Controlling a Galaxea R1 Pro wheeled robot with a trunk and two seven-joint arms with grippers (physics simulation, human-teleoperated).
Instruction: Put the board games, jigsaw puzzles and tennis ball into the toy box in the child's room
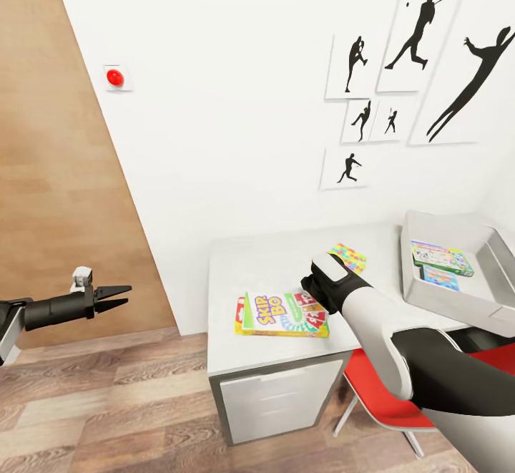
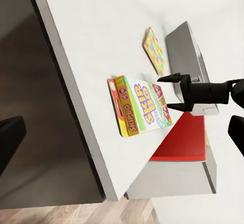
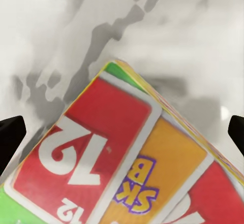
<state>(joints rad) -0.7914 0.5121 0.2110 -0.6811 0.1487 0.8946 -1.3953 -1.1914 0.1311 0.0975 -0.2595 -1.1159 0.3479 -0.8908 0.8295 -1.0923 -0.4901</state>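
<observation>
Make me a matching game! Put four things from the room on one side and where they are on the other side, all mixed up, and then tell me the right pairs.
Things:
1. Skip-Bo box
2. jigsaw puzzle
3. blue game box
4. red chair

Places:
A. inside the toy box
B. on the floor, tucked under the table
C. flat on the table, right under the right hand
D. flat on the table, between the Skip-Bo box and the toy box

Pairs: 1-C, 2-D, 3-A, 4-B
</observation>
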